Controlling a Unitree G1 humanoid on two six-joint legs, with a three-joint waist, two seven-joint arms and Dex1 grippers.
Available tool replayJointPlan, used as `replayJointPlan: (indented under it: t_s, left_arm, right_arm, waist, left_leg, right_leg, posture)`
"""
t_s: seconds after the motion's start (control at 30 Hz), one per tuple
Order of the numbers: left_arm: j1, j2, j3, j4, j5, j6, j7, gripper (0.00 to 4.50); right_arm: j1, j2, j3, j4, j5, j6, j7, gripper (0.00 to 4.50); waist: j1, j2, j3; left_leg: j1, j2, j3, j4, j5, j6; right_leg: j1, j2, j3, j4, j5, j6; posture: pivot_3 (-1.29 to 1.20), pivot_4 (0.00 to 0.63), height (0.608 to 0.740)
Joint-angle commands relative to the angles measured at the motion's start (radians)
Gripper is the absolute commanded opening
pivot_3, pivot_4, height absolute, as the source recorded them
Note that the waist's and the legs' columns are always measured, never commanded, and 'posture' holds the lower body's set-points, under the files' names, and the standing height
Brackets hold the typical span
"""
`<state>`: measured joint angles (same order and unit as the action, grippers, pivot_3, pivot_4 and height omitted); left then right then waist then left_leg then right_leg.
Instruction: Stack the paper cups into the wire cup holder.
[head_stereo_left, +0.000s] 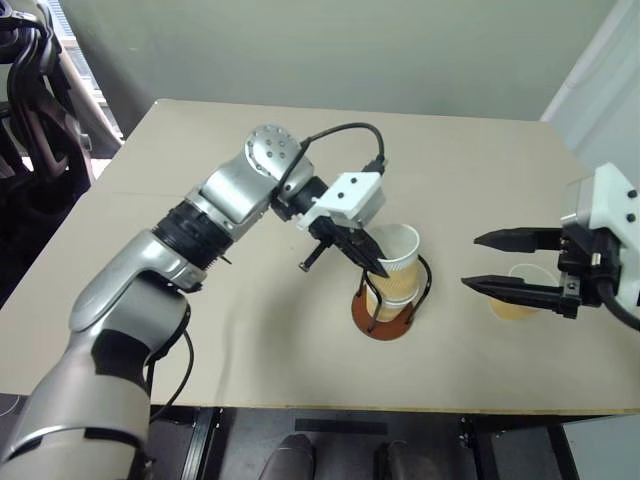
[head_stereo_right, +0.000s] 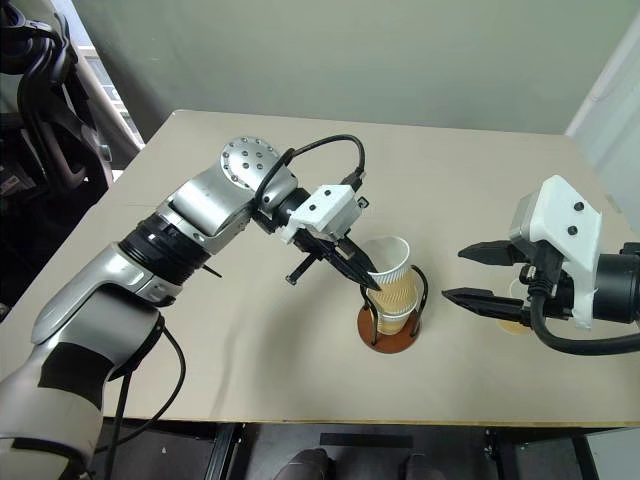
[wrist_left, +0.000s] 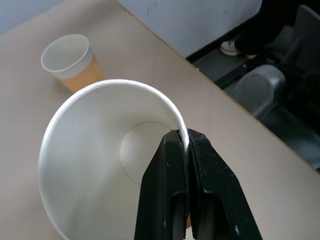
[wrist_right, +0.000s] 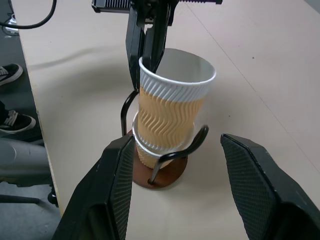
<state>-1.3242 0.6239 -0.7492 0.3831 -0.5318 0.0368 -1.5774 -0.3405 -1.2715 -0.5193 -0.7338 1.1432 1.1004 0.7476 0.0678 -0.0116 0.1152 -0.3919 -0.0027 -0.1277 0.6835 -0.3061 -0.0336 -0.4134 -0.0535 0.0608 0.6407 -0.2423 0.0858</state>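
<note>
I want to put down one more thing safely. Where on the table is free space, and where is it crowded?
Free: the far half of the table behind both arms, and the near strip in front of the wire cup holder. Crowded: between the left gripper, pinching the cup rim, and the open right gripper above the third cup.

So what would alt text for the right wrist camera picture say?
A left gripper pinches the rim of a paper cup, nested in another cup inside the wire cup holder on a table. The right gripper is open in front.

The two head cameras look down over the table (head_stereo_left: 200, 250) from above. Each wrist camera sits close, both catching the top cup, the right one also the cup holder (wrist_right: 165, 172).
</note>
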Motion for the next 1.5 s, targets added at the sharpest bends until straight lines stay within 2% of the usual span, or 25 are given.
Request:
replayJointPlan:
  t_s: [0.03, 0.37, 0.5, 0.57, 0.73, 0.83, 0.97, 1.23, 1.5]
  left_arm:
    - [-0.027, 0.0, 0.001, 0.005, 0.014, -0.041, -0.037, 0.02]
    - [-0.061, -0.01, -0.053, 0.073, 0.083, -0.161, -0.037, 0.02]
    - [-0.084, -0.039, -0.046, 0.126, 0.106, -0.193, -0.037, 1.01]
    - [-0.092, -0.064, -0.021, 0.153, 0.114, -0.202, -0.037, 1.83]
    - [-0.097, -0.117, 0.049, 0.201, 0.117, -0.186, -0.037, 3.49]
    - [-0.091, -0.16, 0.137, 0.214, 0.11, -0.139, -0.037, 4.47]
    - [-0.08, -0.208, 0.272, 0.213, 0.103, -0.046, -0.002, 4.47]
    - [0.011, -0.173, 0.458, 0.029, 0.038, 0.255, 0.025, 4.47]
    - [0.111, -0.14, 0.534, -0.136, 0.022, 0.405, 0.066, 4.47]
  right_arm:
    - [-0.009, -0.019, -0.019, -0.005, 0.011, -0.017, -0.013, 2.72]
    - [-0.008, -0.019, -0.01, 0.0, 0.007, -0.022, -0.016, 2.72]
    - [-0.007, -0.02, -0.009, 0.003, 0.004, -0.022, -0.013, 2.72]
    - [-0.008, -0.02, -0.006, 0.004, 0.003, -0.023, -0.013, 2.72]
    - [-0.01, -0.02, 0.002, 0.008, -0.002, -0.026, -0.014, 2.72]
    - [-0.015, -0.017, 0.012, 0.015, -0.01, -0.032, -0.021, 2.72]
    - [-0.007, -0.002, 0.034, 0.016, -0.027, -0.045, -0.041, 2.72]
    - [0.039, 0.027, 0.062, 0.011, -0.078, -0.077, -0.047, 2.72]
    - [0.153, 0.045, 0.063, 0.07, -0.217, -0.142, 0.007, 2.72]
  waist:
    - [0.0, 0.0, 0.0]
    - [0.0, 0.0, 0.0]
    - [0.0, 0.0, 0.0]
    - [0.001, 0.0, 0.0]
    - [0.002, 0.0, 0.0]
    - [0.003, 0.0, 0.0]
    - [0.004, 0.0, 0.0]
    - [0.004, 0.0, 0.0]
    - [0.013, 0.0, 0.0]
  left_leg:
    - [0.0, 0.0, 0.0, 0.0, 0.0, 0.0]
    - [0.0, 0.0, 0.0, 0.0, 0.0, 0.0]
    - [0.0, 0.0, 0.0, 0.0, 0.0, 0.0]
    - [-0.001, 0.0, 0.0, 0.001, 0.0, 0.001]
    - [-0.001, 0.0, 0.001, 0.001, 0.0, 0.001]
    - [-0.002, 0.0, 0.001, 0.001, 0.0, 0.001]
    - [-0.004, -0.001, 0.001, 0.004, -0.001, 0.001]
    - [-0.005, -0.001, 0.001, 0.008, -0.001, 0.002]
    - [-0.005, -0.001, 0.0, 0.014, -0.001, 0.002]
  right_leg:
    - [0.0, 0.0, 0.0, 0.0, 0.0, 0.0]
    - [0.0, 0.0, 0.0, 0.0, 0.0, 0.0]
    - [0.0, 0.0, 0.0, 0.0, 0.0, 0.0]
    - [0.0, 0.0, 0.0, 0.0, 0.0, 0.0]
    - [0.0, 0.0, 0.0, 0.0, 0.0, 0.001]
    - [0.0, 0.0, 0.0, 0.0, 0.0, 0.001]
    - [0.0, 0.0, 0.0, 0.001, 0.0, 0.003]
    - [-0.001, 0.0, 0.0, 0.002, 0.0, 0.003]
    - [0.0, 0.0, 0.0, 0.003, 0.0, 0.004]
  posture:
    - [0.0, 0.15, 0.74]
    - [0.0, 0.15, 0.74]
    - [0.0, 0.15, 0.74]
    - [0.0, 0.15, 0.74]
    - [0.0, 0.15, 0.74]
    - [0.0, 0.15, 0.74]
    - [0.0, 0.15, 0.74]
    - [0.0, 0.15, 0.74]
    - [0.0, 0.15, 0.74]
